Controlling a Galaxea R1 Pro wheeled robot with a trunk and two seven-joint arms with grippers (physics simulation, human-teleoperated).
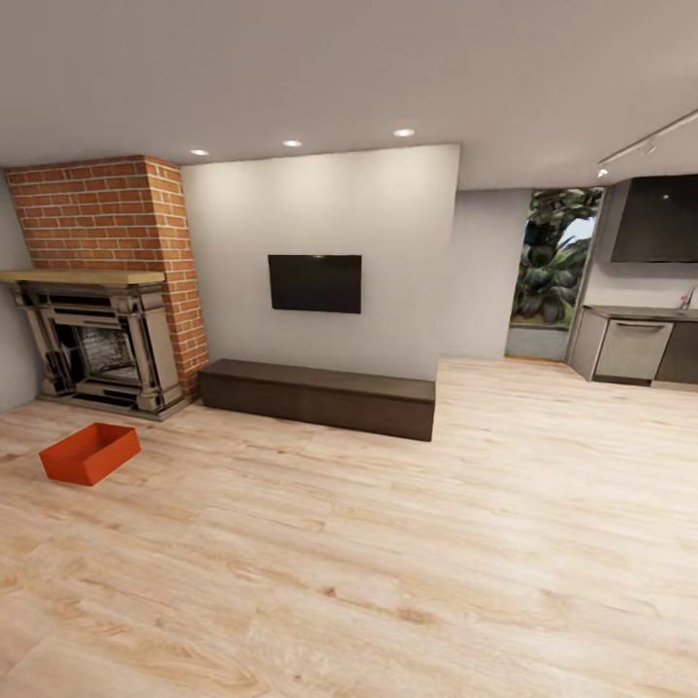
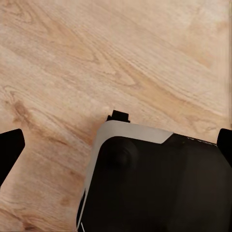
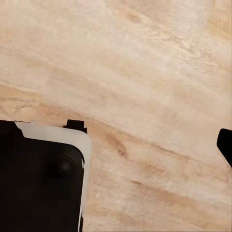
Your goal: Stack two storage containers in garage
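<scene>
one orange-red storage container (image 1: 90, 453) sits on the light wood floor (image 1: 388, 543) of the living room, at the left of the head view. it is open on top with nothing seen inside, and it sits turned at a slant. it is just in front of the stone fireplace (image 1: 97, 339), but not touching it. red brick (image 1: 116, 213) goes up the wall above the fireplace.

to the right of the fireplace, a long dark low bench (image 1: 320, 396) stands against a white wall. a black tv (image 1: 315, 283) hangs on that wall above the bench. farther right there is a tall window with green plants (image 1: 553, 262) behind it. at the far right there is a grey kitchen worktop (image 1: 640, 313) with cabinets under it and a dark cabinet above.

small round lights (image 1: 404, 133) shine in the ceiling.

the left wrist view looks down at the wood floor and at a black and white part of the robot's body (image 2: 154, 179). a dark fingertip of the left end effector (image 2: 10, 150) shows at each side edge, far apart, so it is wide and holds nothing.

the right wrist view shows the wood floor and the black and white body part (image 3: 43, 174) too. only one dark fingertip (image 3: 225, 145) shows at the edge, so i cannot tell if the right end effector is wide or narrow.
</scene>
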